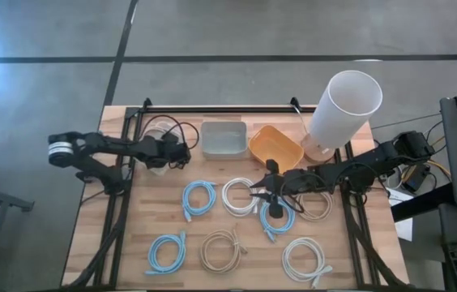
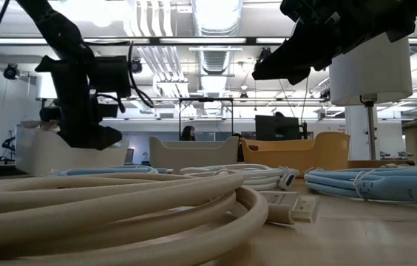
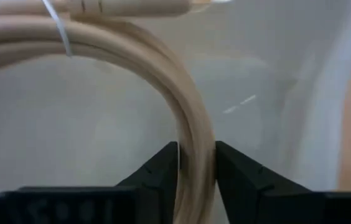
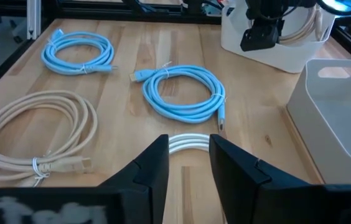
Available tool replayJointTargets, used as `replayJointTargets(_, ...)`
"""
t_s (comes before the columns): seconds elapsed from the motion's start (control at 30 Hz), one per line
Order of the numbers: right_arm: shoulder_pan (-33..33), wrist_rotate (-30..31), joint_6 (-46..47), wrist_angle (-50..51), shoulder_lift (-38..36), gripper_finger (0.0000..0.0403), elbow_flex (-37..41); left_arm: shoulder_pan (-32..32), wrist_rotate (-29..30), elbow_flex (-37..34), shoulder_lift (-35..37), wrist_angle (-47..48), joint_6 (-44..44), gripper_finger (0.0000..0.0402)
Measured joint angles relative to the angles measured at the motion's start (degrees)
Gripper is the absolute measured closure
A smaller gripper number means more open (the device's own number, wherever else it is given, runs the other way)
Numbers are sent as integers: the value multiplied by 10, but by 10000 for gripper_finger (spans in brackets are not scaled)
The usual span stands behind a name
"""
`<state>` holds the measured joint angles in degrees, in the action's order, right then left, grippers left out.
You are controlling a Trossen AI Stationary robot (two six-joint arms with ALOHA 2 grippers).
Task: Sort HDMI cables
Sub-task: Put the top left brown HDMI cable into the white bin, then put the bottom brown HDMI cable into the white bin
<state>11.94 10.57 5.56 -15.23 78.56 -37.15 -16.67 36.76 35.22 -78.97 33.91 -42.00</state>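
My left gripper [image 1: 166, 152] points down into the white bin [image 1: 154, 130] at the far left and is shut on a beige HDMI cable [image 3: 101, 37]. My right gripper [image 1: 259, 193] is open and hovers at mid-table. Its fingers [image 4: 154, 165] are well above a white coil [image 4: 188, 143] without touching it. Flat on the wood lie light blue coils [image 1: 198, 199] [image 1: 277, 219] [image 1: 168, 251], beige coils [image 1: 222, 250] [image 1: 314, 204] and another white coil [image 1: 305, 259]. My left gripper pinches the beige cable's coiled strands [image 3: 197, 146] between its two fingers, coming from above and pointing down, across the strands. The rest of the coil curves away inside the white bin; whether it rests on the bin's floor I cannot tell.
A grey-white bin [image 1: 223, 138] and an orange bin [image 1: 275, 148] stand beside the white one along the far edge. A tall white cylinder [image 1: 342, 109] rises at the far right, close to my right arm. A black rail [image 1: 212, 108] borders the far edge.
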Motion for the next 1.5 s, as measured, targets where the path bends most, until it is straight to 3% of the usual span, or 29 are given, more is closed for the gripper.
replayJointTargets(0.17,0,0,0,0,0,296,0,-2,23,4,-1,-3,0,259)
replayJointTargets(0.77,0,0,14,0,0,274,0,6,21,119,3,71,118,257)
replayJointTargets(1.1,0,-1,22,0,0,254,0,52,-149,212,6,52,280,257)
replayJointTargets(1.4,0,-1,24,0,0,259,0,130,-456,197,6,-70,332,257)
replayJointTargets(1.5,0,-1,24,0,0,265,0,168,-506,175,5,-140,325,257)
